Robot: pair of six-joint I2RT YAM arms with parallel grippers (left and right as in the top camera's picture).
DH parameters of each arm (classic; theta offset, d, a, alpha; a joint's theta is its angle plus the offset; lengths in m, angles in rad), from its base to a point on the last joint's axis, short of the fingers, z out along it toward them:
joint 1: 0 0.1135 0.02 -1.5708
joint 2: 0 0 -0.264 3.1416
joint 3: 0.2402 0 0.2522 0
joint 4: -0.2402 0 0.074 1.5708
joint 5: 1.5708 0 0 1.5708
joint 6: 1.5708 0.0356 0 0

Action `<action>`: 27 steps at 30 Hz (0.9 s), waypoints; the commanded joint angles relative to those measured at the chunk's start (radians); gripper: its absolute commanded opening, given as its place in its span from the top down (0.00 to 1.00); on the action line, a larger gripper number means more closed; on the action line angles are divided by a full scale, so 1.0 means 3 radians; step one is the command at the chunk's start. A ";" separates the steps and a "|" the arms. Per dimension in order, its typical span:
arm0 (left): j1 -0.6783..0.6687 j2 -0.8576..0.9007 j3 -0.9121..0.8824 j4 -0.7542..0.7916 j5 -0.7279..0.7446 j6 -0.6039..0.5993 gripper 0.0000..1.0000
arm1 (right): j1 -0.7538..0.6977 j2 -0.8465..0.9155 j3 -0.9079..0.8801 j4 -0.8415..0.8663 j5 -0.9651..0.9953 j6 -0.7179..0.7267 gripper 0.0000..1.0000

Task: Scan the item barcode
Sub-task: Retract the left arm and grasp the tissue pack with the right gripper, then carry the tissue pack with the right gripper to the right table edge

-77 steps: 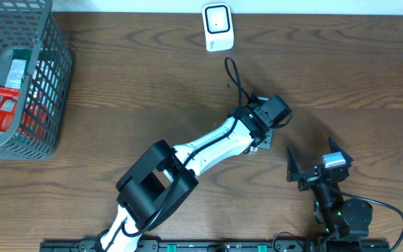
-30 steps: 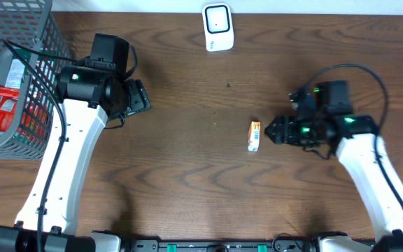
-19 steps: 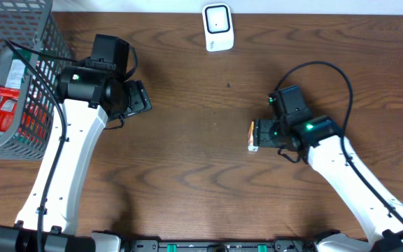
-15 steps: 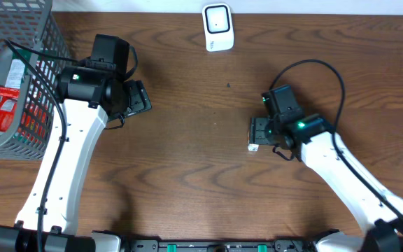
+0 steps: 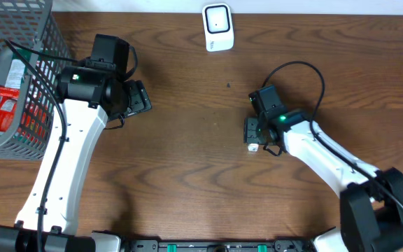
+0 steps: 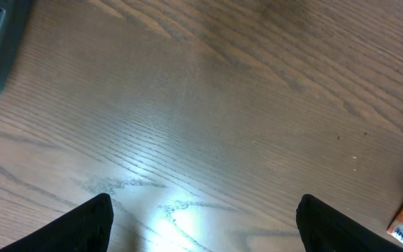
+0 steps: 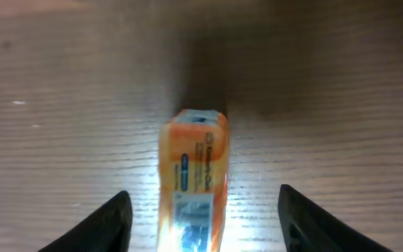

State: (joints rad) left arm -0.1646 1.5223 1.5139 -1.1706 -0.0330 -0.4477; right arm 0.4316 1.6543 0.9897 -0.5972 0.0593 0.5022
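Dark wood-grain surface (image 5: pixel 187 196) fills every view and lies bare across much of its middle. Closest in, right of centre, the small orange packet (image 7: pixel 193 175) lies flat on the wood. The right fingers (image 7: pixel 114 220) stand on either side of it, moderately spread, with a strip of wood showing between each finger and the packet, so nothing is gripped. This straddling pose looks like the set-up for a pinch across the packet's narrow width, so it can be lifted and turned toward the reader.

Further back on the left, the left fingers (image 6: pixel 82 224) hang wide apart over bare wood and hold nothing. They seem parked out of the way near the grey wire basket (image 5: pixel 47 84), which holds other packaged goods. At the far edge sits the white barcode scanner (image 5: pixel 217 26), well apart from the packet, so a carry across the wood will probably be needed.

No barcode can be made out. The packet's print is blurred in the right wrist view, and glare washes out its near end. From overhead the right wrist covers most of the packet and only a pale end shows. The left wrist view catches just a corner of it at the frame's edge. The basket's contents are only partly readable through the mesh, and both wrist views cut the fingers off at the bottom.
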 commanded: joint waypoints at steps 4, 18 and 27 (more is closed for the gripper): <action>0.0008 -0.0022 -0.0018 -0.0010 -0.0043 0.0019 0.16 | 0.0092 0.0134 0.0033 0.0032 0.0037 0.0070 0.60; 0.0008 -0.0022 -0.0018 -0.0010 -0.0043 0.0019 0.16 | 0.0039 0.0100 0.0092 0.0060 0.0062 -0.0187 0.89; 0.0008 -0.0022 -0.0018 -0.0010 -0.0043 0.0019 0.16 | -0.0570 -0.0272 0.0107 -0.0201 0.0546 -0.0334 0.91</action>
State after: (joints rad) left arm -0.1646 1.5223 1.5139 -1.1706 -0.0334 -0.4477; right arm 0.3447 1.6382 1.0000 -0.6304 0.1066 0.4305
